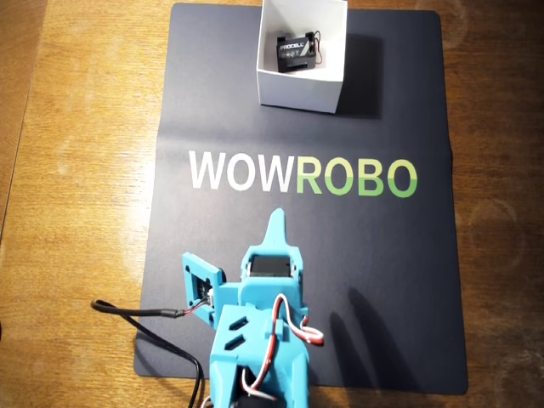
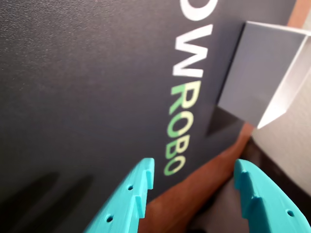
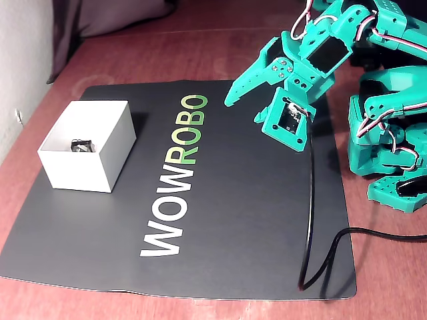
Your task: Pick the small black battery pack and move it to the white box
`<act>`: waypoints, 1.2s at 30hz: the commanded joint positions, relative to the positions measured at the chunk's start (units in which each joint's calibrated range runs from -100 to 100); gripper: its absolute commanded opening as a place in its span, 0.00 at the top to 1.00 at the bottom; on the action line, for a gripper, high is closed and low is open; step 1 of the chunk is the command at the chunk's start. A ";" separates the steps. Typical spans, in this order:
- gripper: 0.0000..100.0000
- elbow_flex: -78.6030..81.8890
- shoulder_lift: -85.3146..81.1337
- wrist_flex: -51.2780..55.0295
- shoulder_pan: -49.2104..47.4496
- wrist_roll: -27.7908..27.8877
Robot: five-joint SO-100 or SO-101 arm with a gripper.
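The small black battery pack (image 1: pixel 293 49) lies inside the white box (image 1: pixel 299 92) at the far edge of the black mat. In the fixed view the pack (image 3: pixel 81 145) shows on the box's floor, and the box (image 3: pixel 77 168) stands at the mat's left. My teal gripper (image 1: pixel 276 228) hangs above the mat's near half, well apart from the box. In the wrist view the gripper (image 2: pixel 194 167) is open and empty, with the box (image 2: pixel 257 73) ahead at upper right. In the fixed view the gripper (image 3: pixel 241 107) is raised above the mat.
The black mat (image 1: pixel 382 255) with WOWROBO lettering lies on a wooden table (image 1: pixel 76 170). A black cable (image 3: pixel 310 220) runs from the wrist down across the mat's corner. Another teal arm part (image 3: pixel 390 147) stands at the right in the fixed view.
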 commanded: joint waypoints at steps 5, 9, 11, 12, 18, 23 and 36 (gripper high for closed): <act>0.81 0.25 -1.76 8.07 -0.67 -0.15; 0.81 0.16 -1.85 8.95 -0.79 -0.15; 0.81 0.16 -1.85 9.04 -0.79 -0.15; 0.81 0.25 -1.85 9.04 -0.79 -0.15; 0.81 4.61 -6.67 8.42 -0.79 0.01; 0.81 9.87 -11.76 6.84 -0.79 0.06; 0.98 13.95 -16.14 3.25 -0.67 0.17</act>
